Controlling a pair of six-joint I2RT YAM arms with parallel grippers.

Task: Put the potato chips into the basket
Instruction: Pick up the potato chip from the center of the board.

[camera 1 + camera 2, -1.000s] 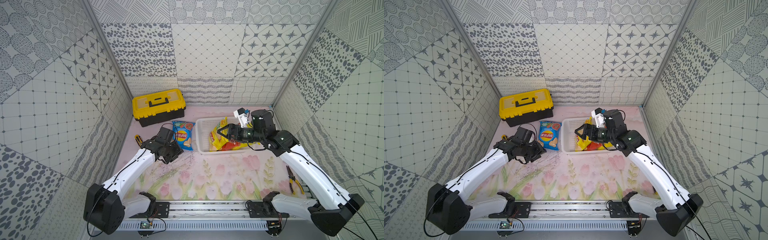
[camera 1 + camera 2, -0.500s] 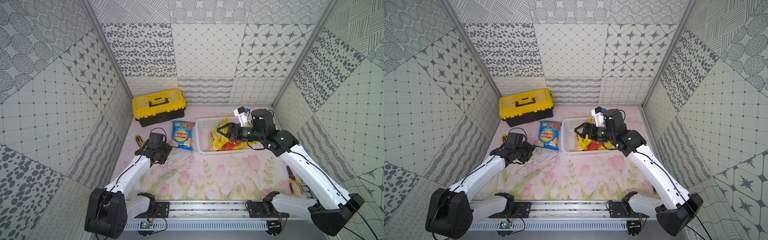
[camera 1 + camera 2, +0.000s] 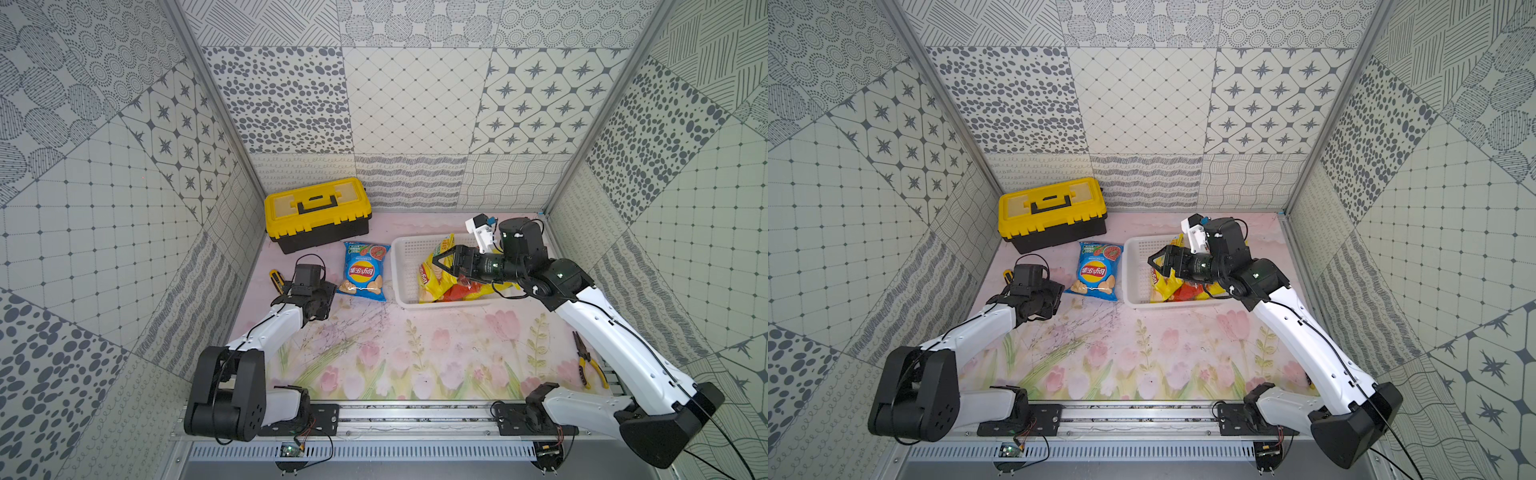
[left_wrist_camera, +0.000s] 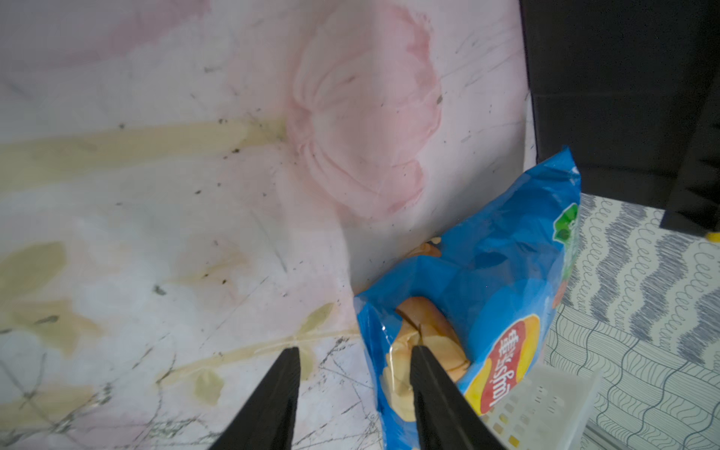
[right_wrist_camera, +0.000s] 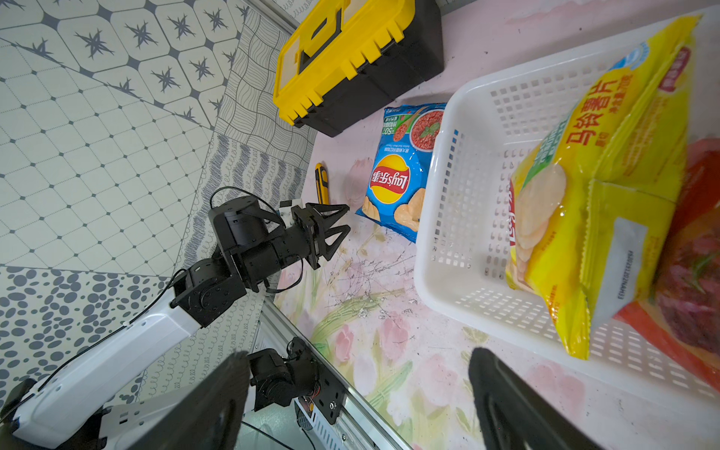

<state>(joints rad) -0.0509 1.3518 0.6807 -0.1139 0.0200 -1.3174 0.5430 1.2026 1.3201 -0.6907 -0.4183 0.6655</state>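
The blue potato chips bag [image 3: 365, 272] [image 3: 1096, 272] lies flat on the mat between the toolbox and the basket. My left gripper [image 3: 330, 289] [image 4: 352, 352] hovers low just left of the bag's near corner, open and empty. In the left wrist view one fingertip [image 4: 422, 366] overlaps the blue bag [image 4: 487, 280]. The white mesh basket [image 3: 440, 305] [image 5: 448, 272] holds yellow bags [image 3: 432, 278] [image 5: 584, 233] and a red bag [image 3: 461, 293] [image 5: 693, 272]. My right gripper [image 3: 436, 259] [image 5: 358, 362] hangs above the basket, open wide and holding nothing.
A yellow-and-black toolbox [image 3: 318, 214] stands at the back left. A yellow utility knife [image 3: 276, 279] lies by the left wall, partly under my left arm. Yellow-handled pliers [image 3: 588, 365] rest near the right wall. Patterned walls close in three sides.
My left arm has pulled back to the left and now sits beside the blue bag's corner. The blue bag has not moved. The right arm has hardly moved.
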